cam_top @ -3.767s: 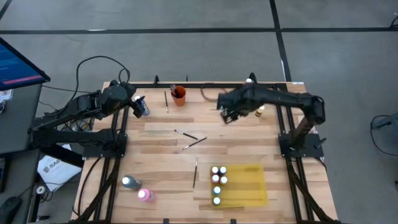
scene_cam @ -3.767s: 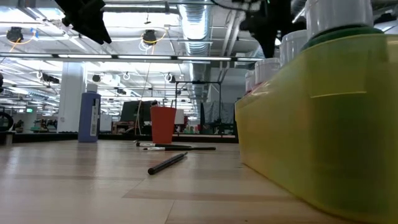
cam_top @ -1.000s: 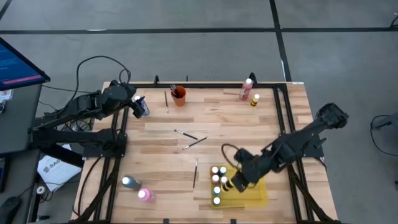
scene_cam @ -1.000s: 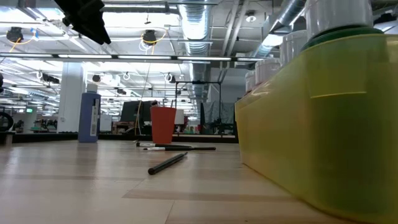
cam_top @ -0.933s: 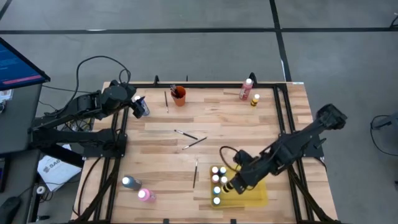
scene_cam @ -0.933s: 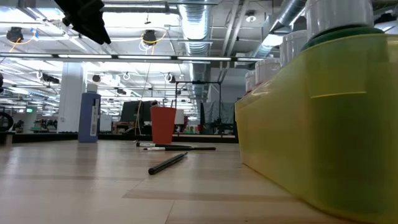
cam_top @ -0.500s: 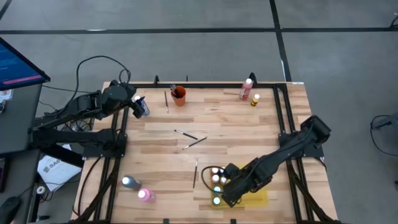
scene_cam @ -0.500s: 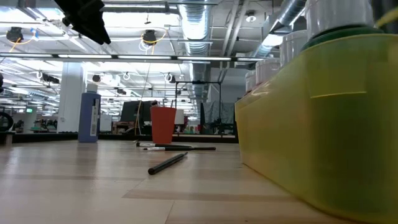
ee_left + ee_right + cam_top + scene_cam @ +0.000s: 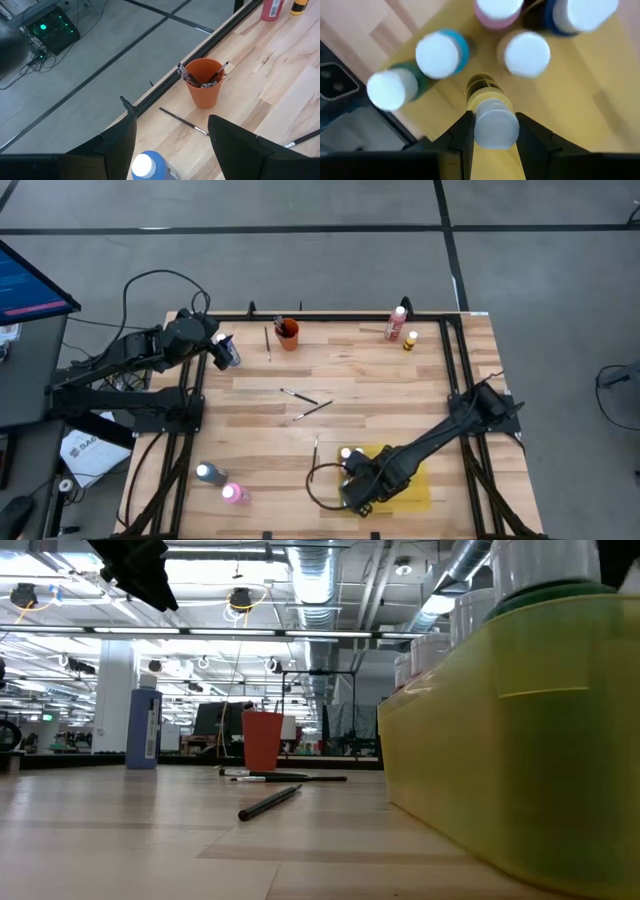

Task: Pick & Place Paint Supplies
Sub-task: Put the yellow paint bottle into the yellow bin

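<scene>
My right gripper (image 9: 360, 488) points down over the near left part of the yellow tray (image 9: 410, 480), shut on a yellow paint bottle (image 9: 485, 97) with a white cap. Other white-capped bottles (image 9: 440, 52) stand close around it in the tray. Thin paintbrushes (image 9: 305, 402) lie on the middle of the table. My left gripper (image 9: 226, 352) hangs open at the far left edge, above a blue bottle (image 9: 147, 167) that stands on the table (image 9: 145, 728). My right gripper pinches the yellow bottle at its white cap (image 9: 492, 127), one finger (image 9: 461, 137) on each side. The fingers come from above, pointing down. The bottle hangs upright below them over the tray; whether its base touches the tray I cannot tell.
An orange cup (image 9: 288, 333) with brushes stands at the far edge, a brush (image 9: 268, 340) beside it. A red bottle (image 9: 397, 323) and a yellow one (image 9: 410, 340) stand far right. Two bottles (image 9: 220, 483) stand near left. A brush (image 9: 314, 455) lies left of the tray.
My right gripper has carried the yellow bottle down and toward the table's near edge, from over its far part to among the bottles at the tray's left side, tipping until it points straight down. The left arm has kept still.
</scene>
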`<action>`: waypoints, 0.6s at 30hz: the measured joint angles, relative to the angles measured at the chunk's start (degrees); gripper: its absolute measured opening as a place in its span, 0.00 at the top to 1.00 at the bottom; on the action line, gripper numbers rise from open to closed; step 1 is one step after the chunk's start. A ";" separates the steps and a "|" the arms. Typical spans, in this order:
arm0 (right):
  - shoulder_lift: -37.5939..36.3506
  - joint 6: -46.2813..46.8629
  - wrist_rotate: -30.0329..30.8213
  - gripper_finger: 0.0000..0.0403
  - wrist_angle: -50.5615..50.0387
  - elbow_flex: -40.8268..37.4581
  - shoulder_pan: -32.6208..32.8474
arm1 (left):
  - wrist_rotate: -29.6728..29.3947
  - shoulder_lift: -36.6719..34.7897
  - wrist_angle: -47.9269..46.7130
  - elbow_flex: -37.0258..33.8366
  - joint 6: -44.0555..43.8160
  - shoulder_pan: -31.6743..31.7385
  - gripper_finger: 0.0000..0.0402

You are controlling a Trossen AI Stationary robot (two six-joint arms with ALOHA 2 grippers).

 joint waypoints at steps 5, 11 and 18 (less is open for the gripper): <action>0.70 -2.48 2.53 0.73 -0.13 0.53 -0.64 | 0.01 0.01 0.00 0.00 0.01 0.02 0.41; 0.70 -3.36 3.81 0.73 0.02 0.53 -1.77 | 0.01 0.01 -0.01 0.00 0.00 0.00 0.41; 0.70 -4.13 4.09 0.73 0.47 0.46 -1.76 | 0.00 0.02 -0.02 0.00 0.00 0.00 0.41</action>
